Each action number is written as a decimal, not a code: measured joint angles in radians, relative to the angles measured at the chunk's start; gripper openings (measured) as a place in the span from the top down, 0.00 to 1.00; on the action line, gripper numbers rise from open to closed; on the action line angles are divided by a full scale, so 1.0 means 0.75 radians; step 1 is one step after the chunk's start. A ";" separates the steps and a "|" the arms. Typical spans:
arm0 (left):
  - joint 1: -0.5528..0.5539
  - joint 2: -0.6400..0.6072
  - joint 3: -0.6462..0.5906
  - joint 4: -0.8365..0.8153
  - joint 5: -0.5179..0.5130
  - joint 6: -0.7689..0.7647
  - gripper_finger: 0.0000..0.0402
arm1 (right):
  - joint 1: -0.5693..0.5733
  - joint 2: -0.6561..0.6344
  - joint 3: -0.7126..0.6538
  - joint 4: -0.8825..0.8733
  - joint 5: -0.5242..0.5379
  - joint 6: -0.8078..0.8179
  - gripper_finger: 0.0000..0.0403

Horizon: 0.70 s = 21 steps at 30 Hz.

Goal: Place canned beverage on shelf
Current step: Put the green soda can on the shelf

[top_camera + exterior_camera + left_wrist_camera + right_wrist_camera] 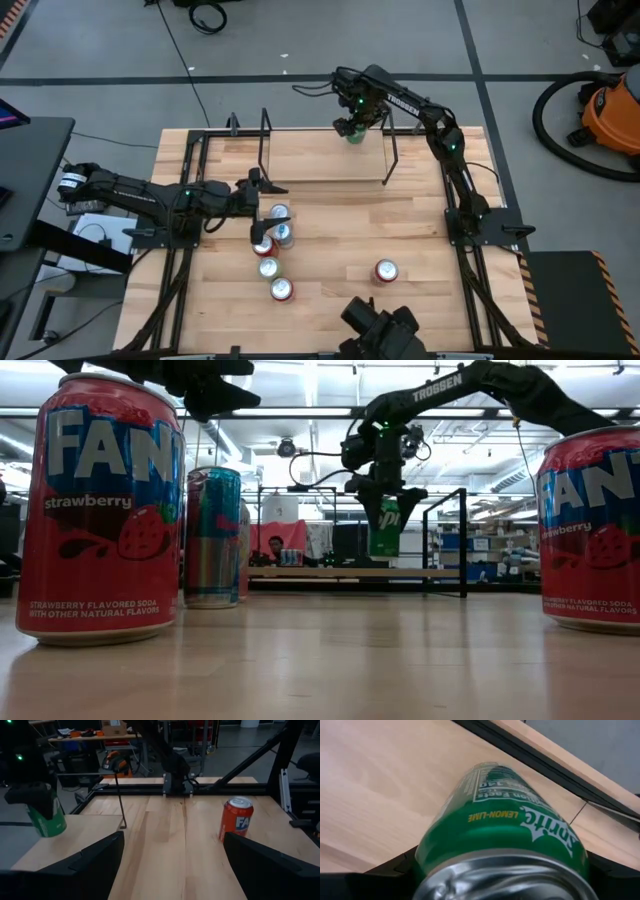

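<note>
A green Sprite can [385, 525] hangs over the shelf [320, 160], a light-wood plank with thin black rods at the table's far middle. My right gripper [352, 128] is shut on the can, above the plank's far right part. In the right wrist view the can [505, 830] fills the space between the fingers. My left gripper [266, 190] stands open at the table's left middle, pointing nearly level toward the right, with nothing between its fingers [100, 855]. My right gripper pinches the can's upper wall [445, 845], just below the top rim, between its two fingers [395, 865]. The fingers come from above, pointing down. The can hangs upright below them, its bottom [385, 553] a little clear of the shelf plank [330, 572].
Several red and blue cans [272, 240] stand in a cluster under and near my left gripper. A single red can [386, 271] stands near the front right. The shelf's black rods [392, 150] rise beside the held can. Black frame rails [455, 200] line the table's sides.
</note>
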 joint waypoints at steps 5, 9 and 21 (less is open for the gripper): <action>0.000 0.000 0.000 -0.023 0.000 -0.002 0.12 | -0.026 0.000 -0.001 -0.010 0.000 -0.001 0.20; 0.000 0.000 0.000 -0.027 0.000 -0.007 0.12 | -0.031 0.000 -0.002 -0.013 -0.001 -0.001 0.20; 0.000 0.000 0.000 -0.026 0.000 -0.027 0.12 | -0.030 0.000 -0.003 -0.021 0.085 0.073 0.20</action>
